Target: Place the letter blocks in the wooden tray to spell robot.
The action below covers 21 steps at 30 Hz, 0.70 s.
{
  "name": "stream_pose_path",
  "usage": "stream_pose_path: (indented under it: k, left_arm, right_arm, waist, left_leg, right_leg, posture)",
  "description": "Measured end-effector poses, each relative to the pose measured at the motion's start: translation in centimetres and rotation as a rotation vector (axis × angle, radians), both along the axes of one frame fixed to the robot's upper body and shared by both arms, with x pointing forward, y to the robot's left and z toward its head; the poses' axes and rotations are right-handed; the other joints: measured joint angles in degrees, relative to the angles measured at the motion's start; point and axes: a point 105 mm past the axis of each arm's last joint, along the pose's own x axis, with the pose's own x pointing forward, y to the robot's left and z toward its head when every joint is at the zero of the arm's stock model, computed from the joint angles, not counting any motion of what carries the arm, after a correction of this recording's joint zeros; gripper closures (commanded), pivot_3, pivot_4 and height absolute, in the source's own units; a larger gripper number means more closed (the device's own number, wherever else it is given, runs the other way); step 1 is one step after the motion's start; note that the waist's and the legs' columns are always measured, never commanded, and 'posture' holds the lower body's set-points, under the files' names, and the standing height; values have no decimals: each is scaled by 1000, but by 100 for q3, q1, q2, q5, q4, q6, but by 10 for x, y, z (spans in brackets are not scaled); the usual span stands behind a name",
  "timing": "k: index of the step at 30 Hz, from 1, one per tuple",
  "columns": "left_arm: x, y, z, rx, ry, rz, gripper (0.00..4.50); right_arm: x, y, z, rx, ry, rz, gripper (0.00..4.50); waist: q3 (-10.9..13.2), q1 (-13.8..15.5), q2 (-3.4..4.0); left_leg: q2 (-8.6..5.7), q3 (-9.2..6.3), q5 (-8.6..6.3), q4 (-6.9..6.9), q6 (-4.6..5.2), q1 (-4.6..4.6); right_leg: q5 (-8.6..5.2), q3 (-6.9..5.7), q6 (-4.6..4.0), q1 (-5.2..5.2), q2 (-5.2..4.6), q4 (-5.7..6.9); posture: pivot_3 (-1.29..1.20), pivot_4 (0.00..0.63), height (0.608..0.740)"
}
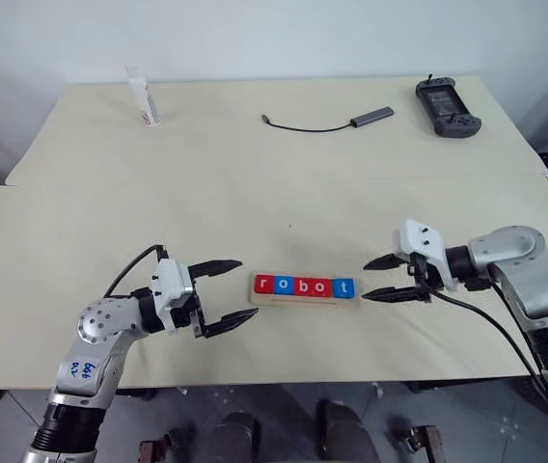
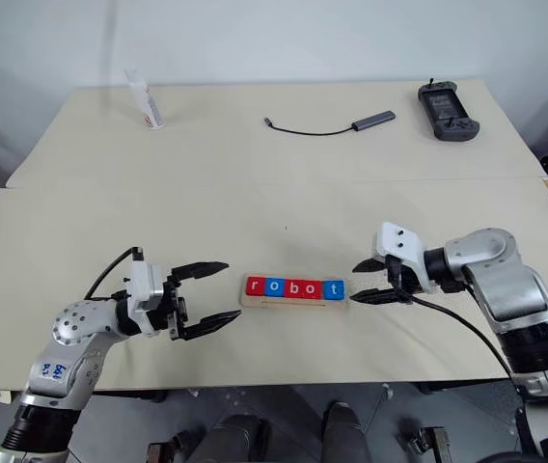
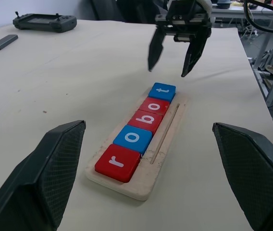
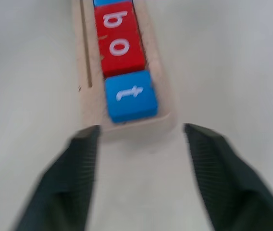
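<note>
All five letter blocks (image 1: 305,286) sit in a row in the wooden tray (image 3: 161,144), which lies on the bench (image 1: 274,174) between the two sets of jaws. Read from the left jaws' side toward the right jaws, the white letters go r, o, b, o, t: red, blue, red, red, blue. Judging by that, the word is spelled and nothing seems left but to push the t straight. The right gripper (image 1: 389,277) has its jaws apart and empty, tips just beyond the t end of the tray. The left gripper (image 1: 221,296) stands wide open, holding nothing, just beyond the r end
</note>
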Motion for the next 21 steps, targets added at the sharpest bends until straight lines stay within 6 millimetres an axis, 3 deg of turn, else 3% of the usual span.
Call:
stream_pose_path:
  k: [5,12,21]
  left_arm:
    - [1,-1,2,1,-12,-8,0]
    - [2,-1,3,2,-15,-6,0]
    - [2,1,3,9,-16,-1,0]
  right_arm:
    - [0,0,-1,-2,-3,-7,4463]
    - [2,16,-12,10,-2,10,4463]
    - [6,25,-11,11,-27,42,4463]
  waist:
    - [0,-13,0]
    - [0,-7,0]
    - [0,-10,0]
  left_leg:
    - [3,1,-1,0,-1,1]
    - [1,1,0,0,-1,0]
    - [2,0,-1,0,-1,1]
  right_leg:
    - [0,1,0,0,2,0]
    - [0,0,0,0,1,0]
    - [0,0,0,-1,2,0]
  posture:
    - [0,150,740]
    - [0,150,740]
    - [0,150,740]
